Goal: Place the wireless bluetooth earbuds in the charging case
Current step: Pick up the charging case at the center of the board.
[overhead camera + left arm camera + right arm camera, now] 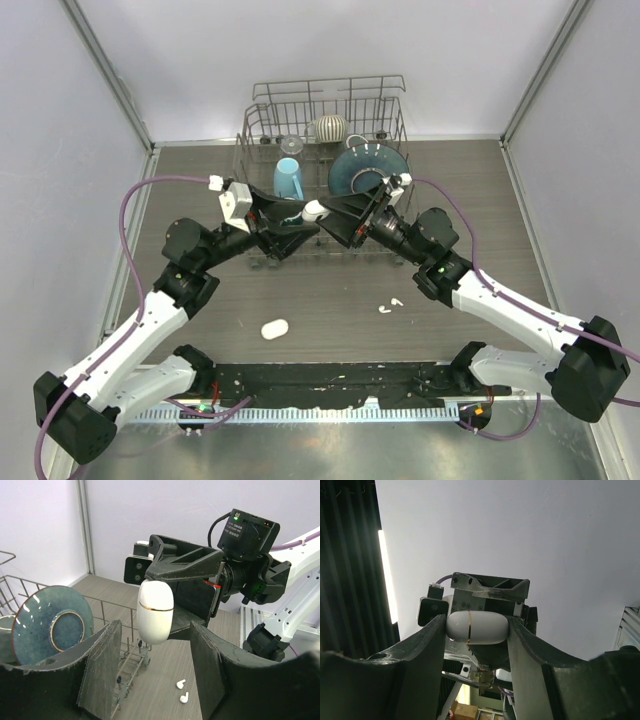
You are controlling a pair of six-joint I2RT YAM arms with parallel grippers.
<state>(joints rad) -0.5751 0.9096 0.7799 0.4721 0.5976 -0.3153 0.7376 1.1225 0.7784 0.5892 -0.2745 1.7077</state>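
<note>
The right gripper (pixel 476 630) is squeezed tight on the white case (pixel 476 627). It holds the case up in the air by its two ends. The left gripper (pixel 155 624) faces it with its fingers wide apart. The case sits in the gap between them, and I think it touches neither.

The case looks closed, so it likely has to be opened first. If the left gripper pushes or pulls too hard, the case could spin or pop out of the right one's small hold. Then it would drop to the table (pixel 330 290) below both grippers.

The left wrist view shows a thin gold line around the case and two earbuds (pixel 180 683) lying far below the fingers. The right wrist view looks upward and shows no earbuds, but it shows the tight squeeze best. Only the top view shows a second white oval thing (pixel 274 328) on the table, back toward the arm bases.
</note>
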